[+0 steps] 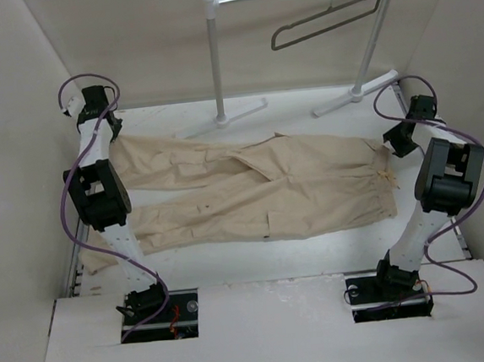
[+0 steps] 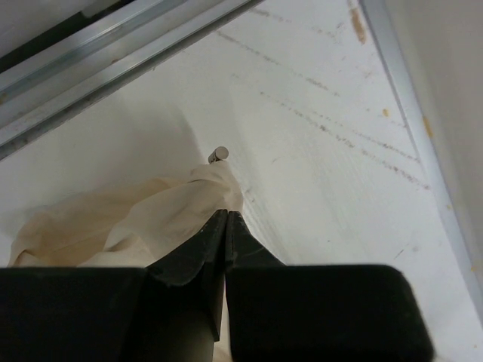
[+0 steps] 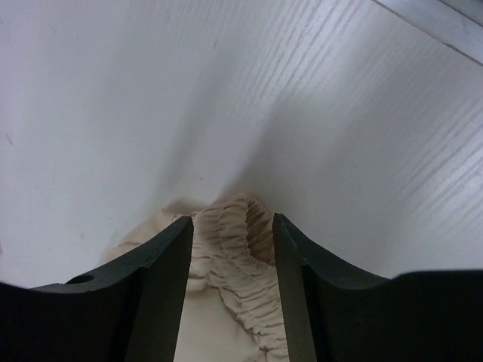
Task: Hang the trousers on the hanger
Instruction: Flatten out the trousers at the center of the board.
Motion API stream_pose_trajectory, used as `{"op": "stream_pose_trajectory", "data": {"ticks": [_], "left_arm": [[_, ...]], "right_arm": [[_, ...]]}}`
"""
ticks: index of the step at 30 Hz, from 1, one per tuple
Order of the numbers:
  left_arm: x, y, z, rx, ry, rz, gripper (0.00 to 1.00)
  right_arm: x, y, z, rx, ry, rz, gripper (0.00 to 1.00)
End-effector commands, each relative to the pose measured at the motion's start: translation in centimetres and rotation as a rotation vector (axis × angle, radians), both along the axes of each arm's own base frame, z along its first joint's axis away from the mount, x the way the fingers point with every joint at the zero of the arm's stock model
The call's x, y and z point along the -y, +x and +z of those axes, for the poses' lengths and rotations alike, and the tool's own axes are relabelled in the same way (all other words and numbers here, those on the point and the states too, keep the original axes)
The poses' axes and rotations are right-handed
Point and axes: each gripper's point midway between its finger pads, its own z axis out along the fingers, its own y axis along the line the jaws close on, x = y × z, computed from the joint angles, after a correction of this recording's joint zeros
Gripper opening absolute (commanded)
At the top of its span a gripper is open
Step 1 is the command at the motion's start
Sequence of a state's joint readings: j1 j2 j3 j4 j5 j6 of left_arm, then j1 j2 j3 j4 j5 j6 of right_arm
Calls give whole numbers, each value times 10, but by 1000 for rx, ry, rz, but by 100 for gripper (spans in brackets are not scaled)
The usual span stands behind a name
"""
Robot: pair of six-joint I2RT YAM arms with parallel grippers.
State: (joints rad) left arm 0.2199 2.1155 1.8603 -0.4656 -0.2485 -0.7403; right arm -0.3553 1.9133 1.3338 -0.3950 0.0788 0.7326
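The beige trousers [image 1: 259, 184] lie flat across the table, waist to the right and both legs to the left. My left gripper [image 1: 106, 129] is at the far leg's cuff. In the left wrist view its jaws [image 2: 226, 213] are shut, with the bunched cuff cloth [image 2: 136, 219] pinched at the tips. My right gripper [image 1: 394, 142] is at the waist. In the right wrist view it [image 3: 230, 219] is open, with the gathered elastic waistband [image 3: 238, 249] raised between the fingers. The grey hanger [image 1: 325, 19] hangs on the rack's rail at the back.
The white garment rack [image 1: 214, 56] stands at the back with its feet [image 1: 224, 119] on the table. Walls close in on the left and right. A metal rail [image 2: 113, 53] runs along the table edge near the left gripper, and a small grey peg [image 2: 218, 154] sits by the cuff.
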Motion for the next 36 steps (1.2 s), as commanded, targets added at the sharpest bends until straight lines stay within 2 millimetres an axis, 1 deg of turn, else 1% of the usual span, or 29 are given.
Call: {"op": "stream_pose_trajectory", "data": {"ticks": [1, 4, 6, 7, 9, 11, 13, 14, 15, 16, 18, 19, 21, 22, 23, 25, 27, 29, 30, 32, 34, 35, 36], "left_arm": [[-14, 31, 69, 227, 67, 40, 0], [-18, 46, 72, 277, 74, 53, 0], [-21, 57, 71, 295, 74, 56, 0], [-22, 62, 66, 295, 75, 57, 0], [-23, 72, 48, 278, 72, 51, 0], [-21, 79, 26, 257, 53, 35, 2], [-20, 86, 15, 251, 55, 25, 4], [-21, 88, 12, 251, 59, 25, 6], [-21, 89, 10, 251, 64, 27, 8], [-23, 90, 10, 252, 72, 33, 12], [-22, 91, 14, 254, 71, 23, 28], [-20, 88, 20, 259, 68, 16, 34], [-16, 74, 35, 264, 65, 11, 44], [-7, 64, 41, 263, 62, 1, 48], [4, 53, 47, 261, 58, -15, 50], [32, 24, 47, 229, 40, -52, 51], [68, -7, 35, 177, 26, -109, 52], [90, -31, 19, 131, 12, -143, 52], [97, -41, 10, 111, 2, -151, 52], [107, -51, -6, 77, -43, -163, 53], [109, -56, -15, 62, -123, -144, 52], [106, -55, -16, 71, -157, -130, 52], [102, -54, -18, 75, -174, -119, 52]], "right_arm": [[-1, 13, 12, 22, -29, 54, 52], [-5, 17, 11, 17, -4, 71, 49], [-5, 17, 8, -2, 6, 78, 45], [-6, 18, 7, -9, 10, 84, 44], [-10, 23, 9, -8, 4, 98, 40], [-14, 26, 10, -10, 8, 110, 37], [-17, 27, 11, -14, 15, 118, 35], [-20, 28, 11, -14, 23, 124, 37], [-22, 28, 12, -13, 31, 131, 39], [-24, 29, 13, -10, 30, 136, 40], [-27, 29, 14, -11, 19, 153, 49], [-29, 29, 13, -17, 17, 163, 50], [-31, 28, 9, -34, 22, 177, 50], [-31, 28, 9, -34, 20, 182, 49], [-32, 29, 9, -37, 18, 187, 48], [-32, 30, 9, -42, 17, 196, 43], [-32, 31, 10, -39, 17, 194, 37], [-35, 32, 10, -37, 27, 199, 33], [-39, 33, 9, -33, 36, 208, 32], [-44, 34, 5, -38, 43, 217, 32], [-48, 32, 2, -46, 46, 224, 38], [-49, 31, 0, -51, 42, 224, 44], [-49, 30, -1, -53, 42, 225, 47]]}}
